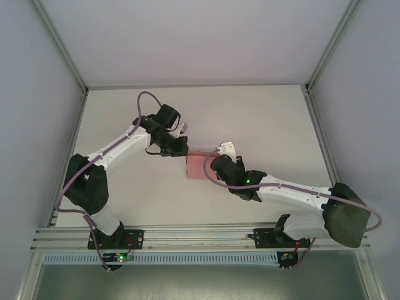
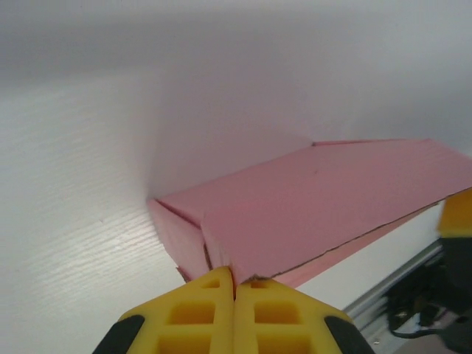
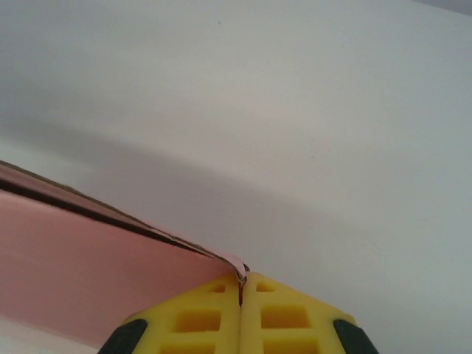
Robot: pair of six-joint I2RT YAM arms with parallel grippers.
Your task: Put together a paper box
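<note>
Pink card, the paper box (image 1: 197,167) lies on the white table (image 1: 262,119) between the two arms, partly folded. The left gripper (image 2: 234,293) sits at the box's far-left corner. Its pads are pressed together and a corner flap runs down into their seam, so it seems to pinch that flap. The right gripper (image 3: 241,293) is at the box's opposite, right end, likewise clamped tight, with a thin card edge ending in its seam. Neither arm is nearer, since both touch the box. Its long axis appears to run from one gripper to the other, and I judge the next fold turns on that line. The left wrist view shows a raised end wall and a broad upper panel, which the overhead view flattens. Overhead, the right arm covers the box's right end.
</note>
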